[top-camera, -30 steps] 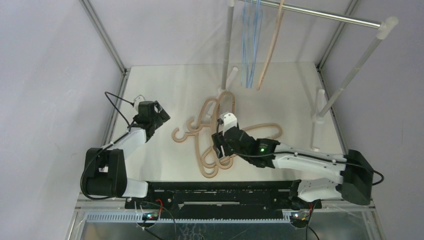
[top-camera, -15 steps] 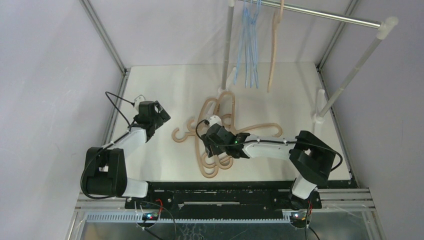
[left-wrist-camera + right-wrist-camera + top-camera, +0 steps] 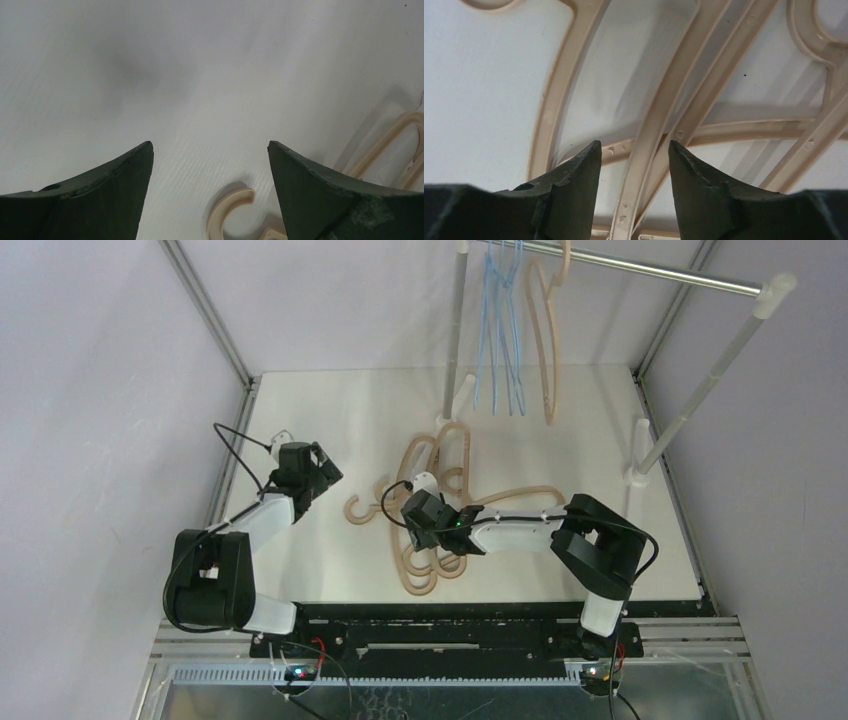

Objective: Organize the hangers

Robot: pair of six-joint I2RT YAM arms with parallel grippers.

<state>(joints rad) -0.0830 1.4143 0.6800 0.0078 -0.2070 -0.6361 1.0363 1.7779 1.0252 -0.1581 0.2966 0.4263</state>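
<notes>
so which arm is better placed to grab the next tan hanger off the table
Right. The right gripper hangs open over the tan hangers, fingers straddling one bar; the left gripper, open, only faces one hook.

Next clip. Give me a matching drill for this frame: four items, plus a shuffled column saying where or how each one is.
Column one
1. light-blue hangers
2. tan hanger pile
3. left gripper
4. right gripper

Column two
A. jaws open astride a bar of the pile
B. hung on the rail
C. lying tangled on the table
D. jaws open over bare table, a tan hook just ahead

Pairs: 1-B, 2-C, 3-D, 4-A
</notes>
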